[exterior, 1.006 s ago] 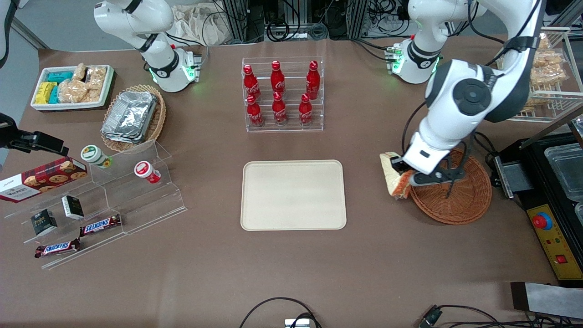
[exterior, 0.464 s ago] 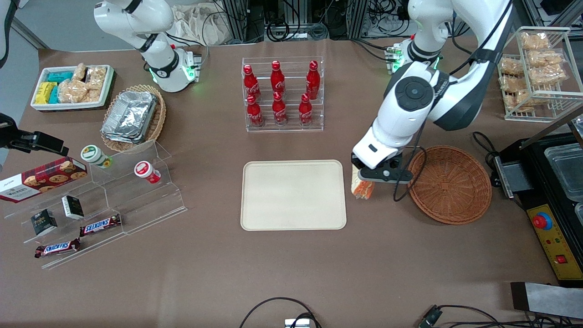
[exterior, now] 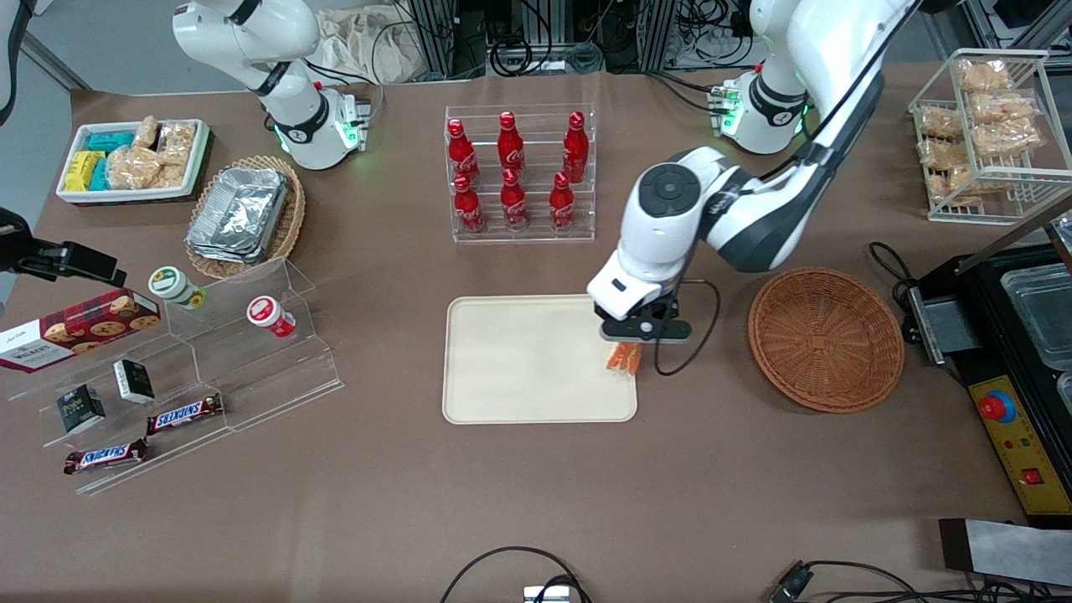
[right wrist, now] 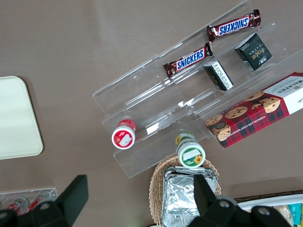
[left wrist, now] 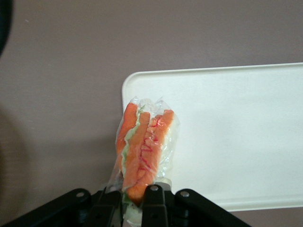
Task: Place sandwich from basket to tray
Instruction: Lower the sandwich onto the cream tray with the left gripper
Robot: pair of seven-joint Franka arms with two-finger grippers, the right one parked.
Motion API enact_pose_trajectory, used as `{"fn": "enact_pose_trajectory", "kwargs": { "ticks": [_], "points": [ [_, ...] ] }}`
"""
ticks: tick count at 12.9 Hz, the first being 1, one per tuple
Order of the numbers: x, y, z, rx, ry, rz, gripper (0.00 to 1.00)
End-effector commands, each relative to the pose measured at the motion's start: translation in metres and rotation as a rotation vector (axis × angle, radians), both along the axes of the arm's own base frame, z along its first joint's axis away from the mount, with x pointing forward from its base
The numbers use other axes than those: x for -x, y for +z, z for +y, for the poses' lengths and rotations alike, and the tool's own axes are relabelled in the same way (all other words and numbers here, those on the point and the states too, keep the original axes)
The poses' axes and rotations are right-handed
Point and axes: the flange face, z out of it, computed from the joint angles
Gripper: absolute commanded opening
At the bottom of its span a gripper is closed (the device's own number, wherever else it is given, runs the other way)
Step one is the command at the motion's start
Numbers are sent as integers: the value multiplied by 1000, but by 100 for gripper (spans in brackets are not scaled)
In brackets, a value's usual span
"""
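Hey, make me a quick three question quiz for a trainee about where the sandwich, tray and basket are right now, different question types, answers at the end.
1. True or false: the clear-wrapped triangular sandwich lies in the round reddish-brown wicker basket.
2. Over which part of the cream rectangular plastic tray is the end effector? A) middle B) edge nearest the basket
3. Fill in: the end effector is shut on the ____.

Key: 1 false; 2 B; 3 sandwich

Glossy white arm with rounded shells, dark grey elbow band and round grey joint cap. Green light glowing at base. Thin black cable looping beside black pincer. Matte black finger mounts with small screws.
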Motion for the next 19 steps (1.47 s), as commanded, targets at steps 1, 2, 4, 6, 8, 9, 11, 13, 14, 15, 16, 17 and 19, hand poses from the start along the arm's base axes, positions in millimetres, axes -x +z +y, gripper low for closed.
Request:
{"fn": "enact_pose_trajectory", "kwargs": {
  "ticks": [1, 2, 4, 6, 8, 9, 11, 13, 14, 15, 16, 17, 19],
  "points": [
    [-14, -16, -11, 46, 37, -17, 2],
    [-8, -23, -23, 64, 18, -18, 2],
    [0, -34, -34, 64, 10, -9, 3],
    [1, -44, -38, 58, 7, -28, 3],
    [2, -56, -37, 36, 5, -44, 3],
    [2, -63, -37, 34, 7, -37, 3],
    [4, -69, -40, 41, -5, -41, 4],
    [5, -74, -41, 43, -5, -38, 4],
    [7, -79, -44, 38, -18, -41, 5],
    [7, -82, -44, 31, -9, -48, 5],
    [7, -87, -44, 21, -5, -60, 7],
    [8, -89, -45, 14, 2, -71, 7],
    [9, -96, -44, 7, 5, -70, 7]
  ]
}}
